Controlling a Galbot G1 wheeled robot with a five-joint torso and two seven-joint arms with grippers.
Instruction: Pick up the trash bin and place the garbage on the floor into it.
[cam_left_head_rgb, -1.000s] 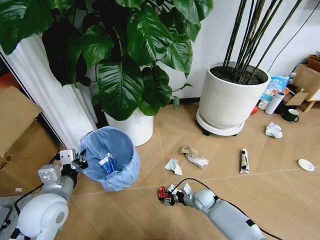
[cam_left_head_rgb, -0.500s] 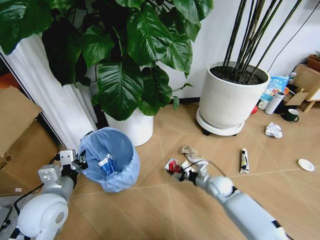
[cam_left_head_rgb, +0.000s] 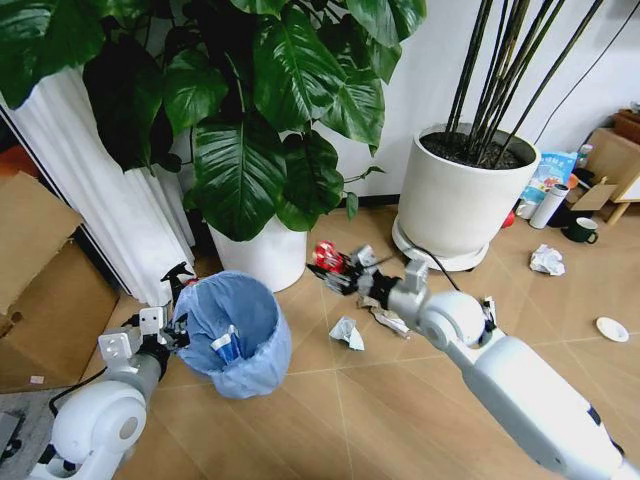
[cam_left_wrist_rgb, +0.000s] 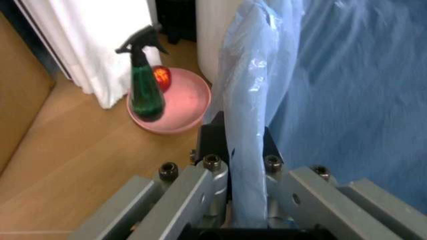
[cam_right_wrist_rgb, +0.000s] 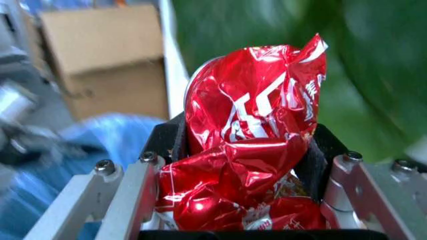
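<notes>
Your left gripper (cam_left_head_rgb: 178, 333) has its fingers clamped on the rim of the trash bin (cam_left_head_rgb: 238, 335), pinching the light blue bag liner; a blue-white crushed cup (cam_left_head_rgb: 225, 347) lies inside. Your right gripper (cam_left_head_rgb: 328, 263) holds a crumpled red wrapper (cam_left_head_rgb: 325, 255) tight between its fingers, raised above the floor (cam_left_head_rgb: 400, 400) between the bin and the white plant pot (cam_left_head_rgb: 455, 205). Paper wads (cam_left_head_rgb: 347, 333) lie on the planks below.

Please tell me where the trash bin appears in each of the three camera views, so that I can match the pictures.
Head view: trash bin at lower left, left gripper clamped on its rim.
Left wrist view: blue bag of the bin, rim pinched in the jaws.
Right wrist view: blurred blue behind the red wrapper in the right gripper.
Shared landmark: the blue bag.
</notes>
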